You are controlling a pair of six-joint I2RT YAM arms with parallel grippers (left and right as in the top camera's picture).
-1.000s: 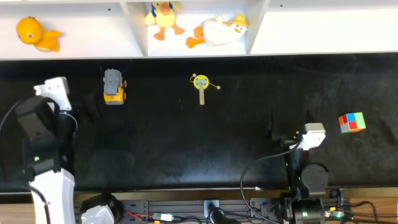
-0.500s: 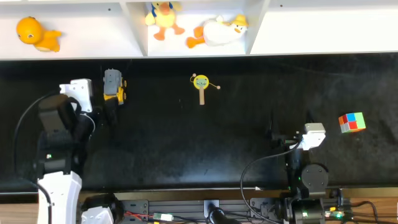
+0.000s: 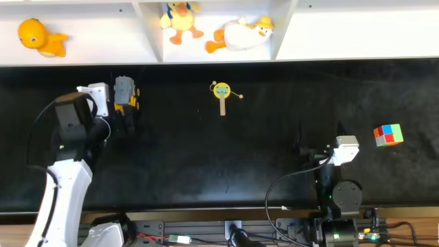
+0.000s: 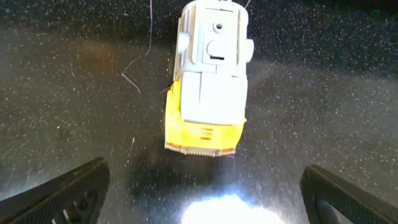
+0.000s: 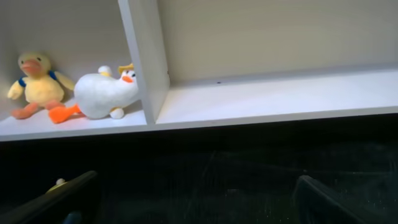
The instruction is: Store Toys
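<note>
A yellow and grey toy truck (image 3: 125, 95) stands on the black table near the back left. It sits close in front of my left gripper (image 4: 208, 202), whose fingers (image 4: 68, 193) are spread wide on either side with nothing between them; the truck (image 4: 208, 81) lies just beyond the tips. My left gripper (image 3: 127, 118) is just in front of the truck. A yellow rattle (image 3: 221, 94) lies at the back centre and a coloured cube (image 3: 387, 134) at the right. My right gripper (image 5: 196, 208) is open and empty, raised at the front right (image 3: 302, 147).
A white shelf (image 3: 219, 55) runs along the back edge. An orange duck (image 3: 38, 36) sits in its left bay; a yellow plush duck (image 3: 180, 19) and a white plush duck (image 3: 240, 34) share the middle bay. The right bay (image 5: 280, 93) holds nothing.
My left arm has swung right and toward the back, bringing its open gripper up to the truck. The right arm and the toys have not moved.
</note>
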